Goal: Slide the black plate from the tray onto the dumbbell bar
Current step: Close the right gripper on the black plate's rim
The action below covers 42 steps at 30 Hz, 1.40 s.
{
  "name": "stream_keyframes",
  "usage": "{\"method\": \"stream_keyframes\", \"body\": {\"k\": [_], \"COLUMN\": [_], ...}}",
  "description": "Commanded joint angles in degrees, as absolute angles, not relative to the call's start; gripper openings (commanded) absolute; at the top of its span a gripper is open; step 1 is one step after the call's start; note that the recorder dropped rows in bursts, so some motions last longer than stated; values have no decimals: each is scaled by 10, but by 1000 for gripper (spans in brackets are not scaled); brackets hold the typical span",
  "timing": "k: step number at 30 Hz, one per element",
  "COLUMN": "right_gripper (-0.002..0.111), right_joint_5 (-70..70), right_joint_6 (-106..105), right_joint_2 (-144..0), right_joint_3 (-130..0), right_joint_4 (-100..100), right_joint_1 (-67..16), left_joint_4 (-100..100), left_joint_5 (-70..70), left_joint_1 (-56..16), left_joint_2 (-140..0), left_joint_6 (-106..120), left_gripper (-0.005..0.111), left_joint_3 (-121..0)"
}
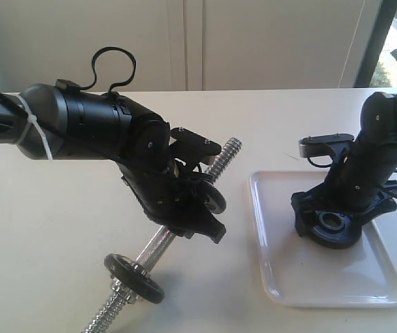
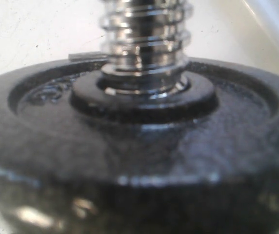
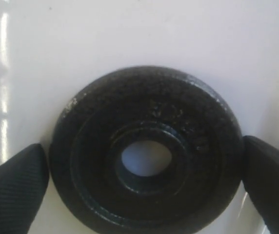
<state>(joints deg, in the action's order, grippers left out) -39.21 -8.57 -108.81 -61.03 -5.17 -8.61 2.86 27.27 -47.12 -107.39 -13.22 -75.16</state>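
Note:
The black plate (image 1: 323, 236) lies flat on the white tray (image 1: 309, 284). Seen from the right wrist, the plate (image 3: 144, 107) shows its wide centre hole and raised hub on the tray (image 3: 129, 34). My right gripper (image 1: 332, 223) (image 3: 142, 180) is open over it, one finger on each side close to the rim. The chrome dumbbell bar (image 1: 153, 246) is tilted, its far threaded end raised. My left gripper (image 1: 188, 216) is shut on its middle. One black disc (image 1: 216, 198) sits on the bar beside that gripper and fills the left wrist view (image 2: 144, 141), hiding the jaws.
A second black disc with a silver nut (image 1: 134, 277) sits near the bar's lower end, close to the table's front edge. The bar's threaded end (image 2: 147, 44) rises past the near disc. The tray takes up the right side of the white table (image 1: 46, 229).

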Motion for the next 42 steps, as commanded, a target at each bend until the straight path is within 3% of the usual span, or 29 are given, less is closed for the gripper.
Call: {"method": "stream_keyframes", "body": {"k": [1,16,21,28,34,37,42], "right_gripper": [105,105,96,67,19,0,0], "right_joint_5": [-397,-407,-408,-418,-416,-410,-406], "right_joint_6": [-83,-74,-73,-51,-47,-53,-53], "right_joint_2": [-1105,-1105,-1105,-1105,-1105,-1105,-1093], "right_joint_3": [-605,-605,-605,-605,-606,-606,-610], "right_joint_4": [-50,-40,-38,-38,-40,-42,-44], "right_joint_1": [-86,-86,-86,-86,-86,-86,-86], "left_joint_4": [18,18,18,18,18,18,18], "left_joint_5": [251,251,251,251,251,251,254], "left_joint_1": [-474,-474,-474,-474,-474,-474,-474], "left_joint_2": [-1038,-1038,-1038,-1038,-1038,-1038,-1038], "left_joint_6": [-137,-137,-137,-137,-137,-137,-137], "left_gripper": [0,0,0,0,0,0,0], "left_joint_3": [-765,-765,-765,-765,-765,-765,-765]}}
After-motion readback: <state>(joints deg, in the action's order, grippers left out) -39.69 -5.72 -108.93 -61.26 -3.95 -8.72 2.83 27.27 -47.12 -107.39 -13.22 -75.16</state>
